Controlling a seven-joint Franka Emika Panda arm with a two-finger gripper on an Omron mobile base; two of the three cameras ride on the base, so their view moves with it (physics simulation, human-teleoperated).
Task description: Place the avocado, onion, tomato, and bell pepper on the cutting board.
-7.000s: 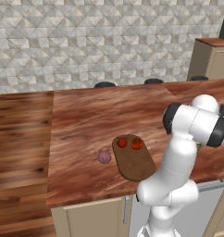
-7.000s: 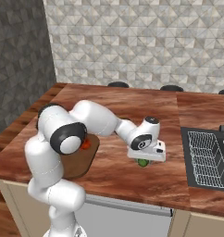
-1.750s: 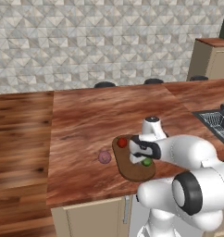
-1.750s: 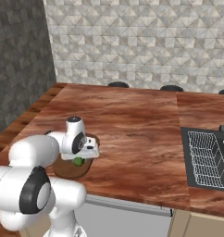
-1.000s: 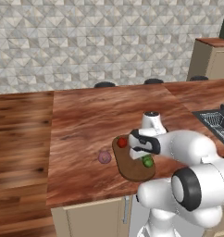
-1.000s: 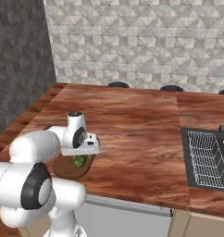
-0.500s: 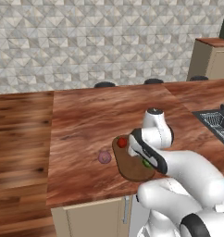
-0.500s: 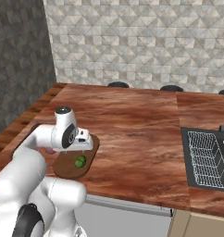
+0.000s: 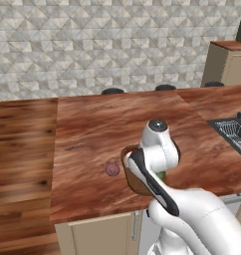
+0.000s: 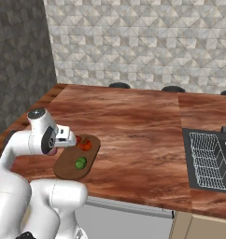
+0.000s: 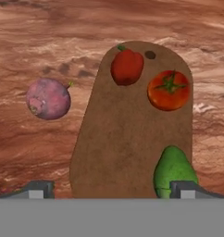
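Below us in the hand view, the dark-brown cutting board (image 11: 132,134) runs up the middle of the frame, oval and matte. On it we see a lumpy red bell pepper (image 11: 127,66) at top, a smooth tomato (image 11: 169,90) to its right, and a glossy avocado (image 11: 174,172) at lower right. The dull purple onion (image 11: 48,98) sits left on the reddish wood-grain counter (image 11: 35,41), off the board. Our gripper (image 11: 111,190) hangs above, jaws wide apart and empty.
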